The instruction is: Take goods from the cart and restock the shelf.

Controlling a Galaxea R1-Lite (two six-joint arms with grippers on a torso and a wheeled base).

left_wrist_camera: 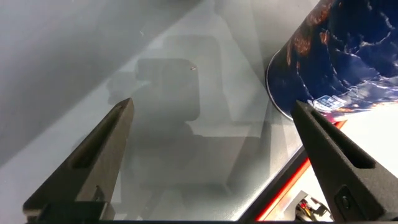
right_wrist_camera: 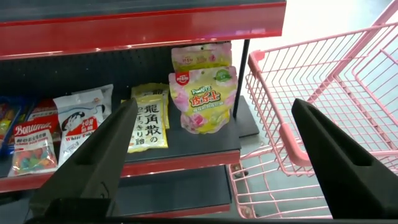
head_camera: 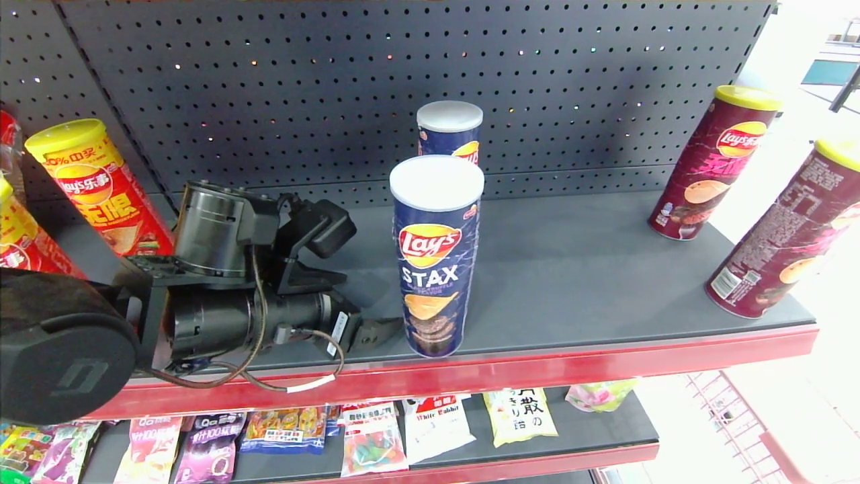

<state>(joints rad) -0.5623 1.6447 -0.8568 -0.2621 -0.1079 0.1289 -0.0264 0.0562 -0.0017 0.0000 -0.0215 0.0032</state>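
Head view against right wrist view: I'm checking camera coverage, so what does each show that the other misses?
Only the head view: the upper shelf with blue cans, maroon cans, yellow-red cans, and the left tool beside the nearer blue one. Only the right wrist view: the right tool, open. Both: the lower shelf with its snack bags, such as the yellow bag, and part of the pink cart.

The black left arm (head_camera: 215,316) bears a silver joint (head_camera: 209,232), looping cables (head_camera: 310,384) and a wedge-fingered tool (left_wrist_camera: 212,106).
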